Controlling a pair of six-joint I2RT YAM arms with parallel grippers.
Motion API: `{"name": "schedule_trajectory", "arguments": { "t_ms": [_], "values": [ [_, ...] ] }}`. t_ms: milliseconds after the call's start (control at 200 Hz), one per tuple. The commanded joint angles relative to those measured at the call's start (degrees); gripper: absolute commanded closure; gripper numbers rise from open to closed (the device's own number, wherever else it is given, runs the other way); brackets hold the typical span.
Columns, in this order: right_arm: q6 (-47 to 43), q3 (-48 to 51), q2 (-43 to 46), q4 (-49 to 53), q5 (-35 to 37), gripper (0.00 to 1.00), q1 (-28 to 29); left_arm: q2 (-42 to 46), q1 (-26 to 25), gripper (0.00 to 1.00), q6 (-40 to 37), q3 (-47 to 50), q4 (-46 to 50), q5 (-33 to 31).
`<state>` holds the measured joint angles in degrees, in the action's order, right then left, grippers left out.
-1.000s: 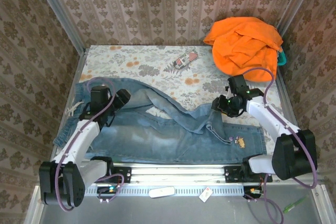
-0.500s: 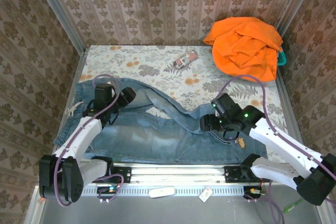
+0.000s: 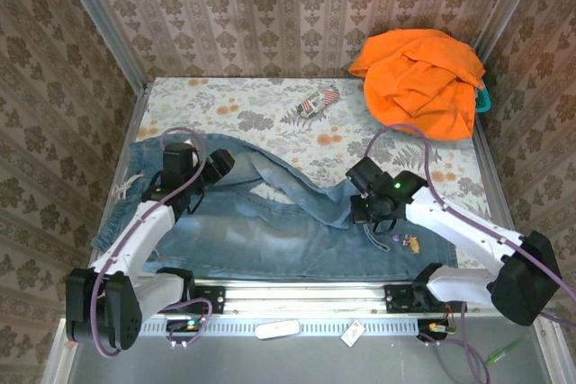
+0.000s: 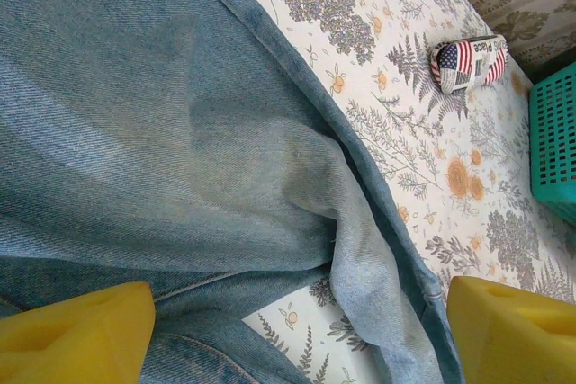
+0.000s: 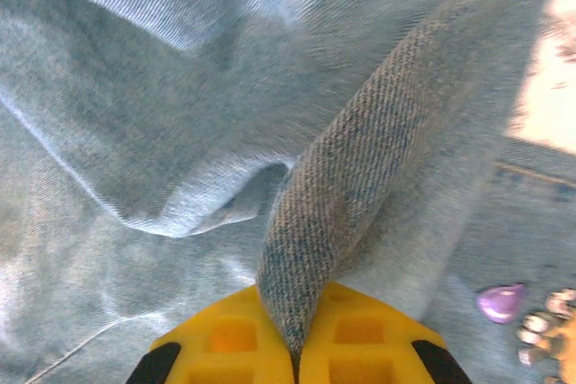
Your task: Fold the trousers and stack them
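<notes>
Trousers [image 3: 270,240] spread over the near half of the surface [image 3: 252,101], one long side along the near edge, the cloth reaching from the left wall almost to the right. One leg rumpled and running slantwise from far left toward the middle right. Pale worn patches near the centre.

Left arm [image 3: 135,236] stretched over the left part of the denim. Left jaws at its tip, above the upper fold. From the left wrist: yellow fingers [image 4: 76,334] set wide apart at the two lower corners, nothing between them, hanging clear of the trousers [image 4: 180,132]. Below, a thick hemmed edge running slantwise over the floral surface [image 4: 432,159].

Right arm [image 3: 468,227] reaching in from the right, right jaws down on the denim at middle right, where the slanting leg meets the flat cloth. From the right wrist: yellow pads [image 5: 225,334] pressed together, pinching a raised ridge of the trousers [image 5: 135,87], the fold standing up out of the closed jaws. Small purple bead [image 5: 500,301] on the cloth just right of the pads.

Far right corner: orange garment [image 3: 418,78] heaped over a teal basket [image 3: 483,101], well apart from the trousers. Basket [image 4: 553,141] at the right edge of the left wrist view too. Small flag-patterned case [image 3: 312,103] on the far middle of the surface, alone; same case [image 4: 468,60] near the basket from the left wrist.
</notes>
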<state>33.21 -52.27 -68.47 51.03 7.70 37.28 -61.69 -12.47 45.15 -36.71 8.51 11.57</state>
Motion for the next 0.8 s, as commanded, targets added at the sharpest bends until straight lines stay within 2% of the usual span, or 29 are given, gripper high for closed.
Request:
{"name": "schedule_trajectory", "arguments": {
  "t_ms": [0,85,175,305,410,485,585,665,795],
  "values": [
    [-0.7,-6.2,4.5,8.9,11.8,0.98,-2.2,0.9,-0.4,0.15,-1.6,-1.3,-0.3,-0.1],
    [-0.6,-8.0,5.9,11.2,15.7,0.96,-6.7,0.2,-0.4,0.15,-1.6,-1.8,-0.9,0.2],
    [-2.3,-7.3,8.4,9.0,10.7,0.95,-12.7,-0.5,-0.4,0.15,-1.6,-2.7,-1.1,0.8],
    [-5.0,-8.3,7.0,6.6,13.6,0.97,-20.1,-1.1,-0.5,0.15,-1.4,-2.8,-1.8,0.7],
    [-7.7,-9.3,2.7,1.5,11.2,0.99,-29.7,-2.4,-0.9,0.15,-1.3,-3.4,-2.9,1.0],
    [-8.5,-11.3,-3.8,-1.7,9.3,1.00,-37.2,-4.0,-1.2,0.15,-1.4,-4.5,-2.8,0.9],
    [-8.3,-12.9,-10.2,-4.5,10.5,1.00,-43.4,-5.6,-1.6,0.15,-2.3,-6.3,-2.6,1.0],
    [-7.0,-14.6,-15.7,-7.2,7.2,1.00,-48.6,-6.9,-1.6,0.15,-2.6,-7.3,-2.3,0.6],
    [-6.4,-19.4,-24.4,-8.2,6.4,0.76,-52.5,-9.4,-1.7,0.14,-3.6,-9.0,-2.3,1.0]
  ]
}}
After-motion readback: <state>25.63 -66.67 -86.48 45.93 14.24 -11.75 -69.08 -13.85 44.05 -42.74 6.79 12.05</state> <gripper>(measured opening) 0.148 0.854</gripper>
